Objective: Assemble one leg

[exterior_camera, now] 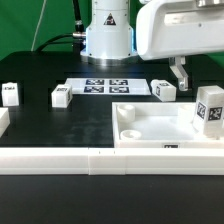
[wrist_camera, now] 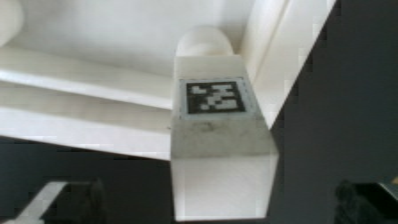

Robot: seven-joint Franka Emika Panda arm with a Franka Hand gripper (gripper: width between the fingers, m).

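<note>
My gripper (exterior_camera: 179,78) hangs over a corner of the white panel (exterior_camera: 150,128), right at a small white leg (exterior_camera: 165,90) with a tag. In the wrist view a leg (wrist_camera: 217,110) with a black-and-white tag runs between my fingers toward the panel (wrist_camera: 71,90). Its near end sits midway in my gripper (wrist_camera: 214,205). The dark fingertips (wrist_camera: 59,203) stand wide apart with a gap on each side, so the gripper is open and holds nothing. The same leg (exterior_camera: 209,108) stands upright at the panel's corner on the exterior view's right.
Two more legs (exterior_camera: 10,94) (exterior_camera: 61,96) lie on the black table at the exterior view's left. The marker board (exterior_camera: 104,86) lies in front of the robot base. A low white wall (exterior_camera: 90,160) runs along the front edge.
</note>
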